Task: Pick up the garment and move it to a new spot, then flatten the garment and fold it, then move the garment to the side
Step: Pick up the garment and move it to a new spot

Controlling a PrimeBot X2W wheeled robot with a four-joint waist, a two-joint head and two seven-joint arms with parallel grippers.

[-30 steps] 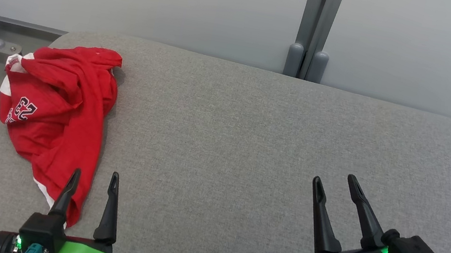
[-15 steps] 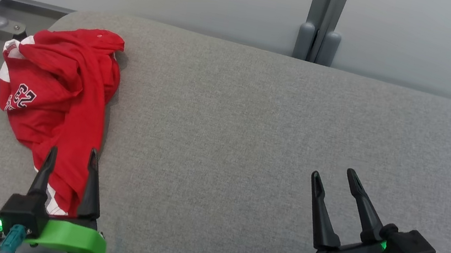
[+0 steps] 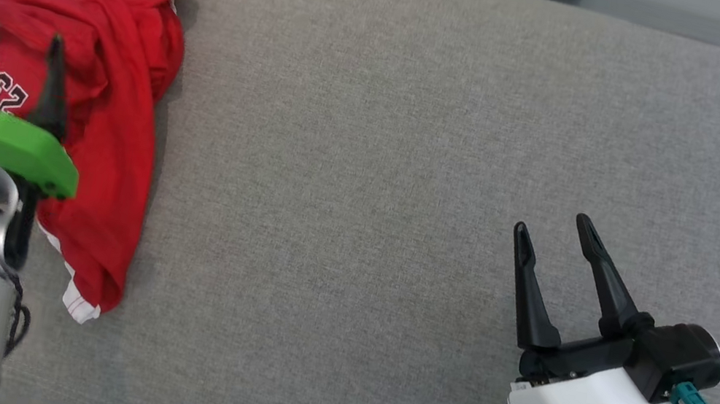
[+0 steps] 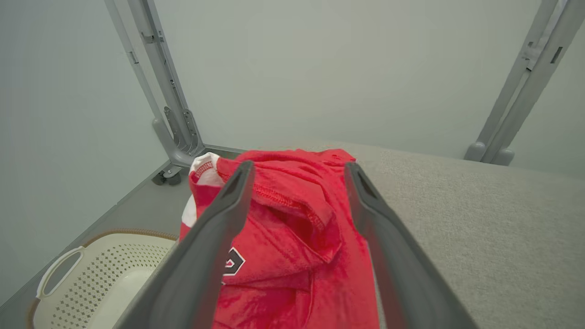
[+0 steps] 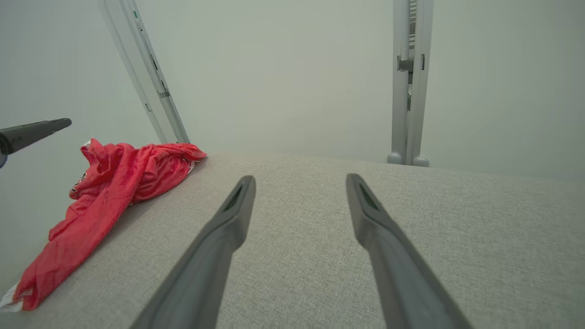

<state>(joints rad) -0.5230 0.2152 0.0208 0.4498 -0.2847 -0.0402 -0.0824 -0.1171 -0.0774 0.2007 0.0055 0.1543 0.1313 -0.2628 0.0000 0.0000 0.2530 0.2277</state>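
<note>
Since a second ago my left gripper (image 3: pixel 22 40) has travelled from the near hem of the garment (image 3: pixel 129 43) to a spot above its printed number. My head has also tipped down, so the whole grey cushion (image 3: pixel 375 160) sits higher in the head view (that shift is the camera's, not the cloth's). The garment, red with white trim, lies crumpled at the cushion's far left corner, its white-striped hem trailing toward me, and it has kept its heap and its place. My left jaws stand wide apart and grip nothing. In the left wrist view the two fingers (image 4: pixel 228 205) straddle a folded red seam, and I cannot tell whether they touch the fabric. My right gripper (image 3: pixel 551 223) is well apart from the garment, over bare cushion on the right, jaws spread wide and empty, much as before. Beyond the cushion's left edge a pale perforated basket (image 4: pixel 91 274) stands on the floor, and a grey metal post (image 4: pixel 176 123) rises against the wall behind the garment.
</note>
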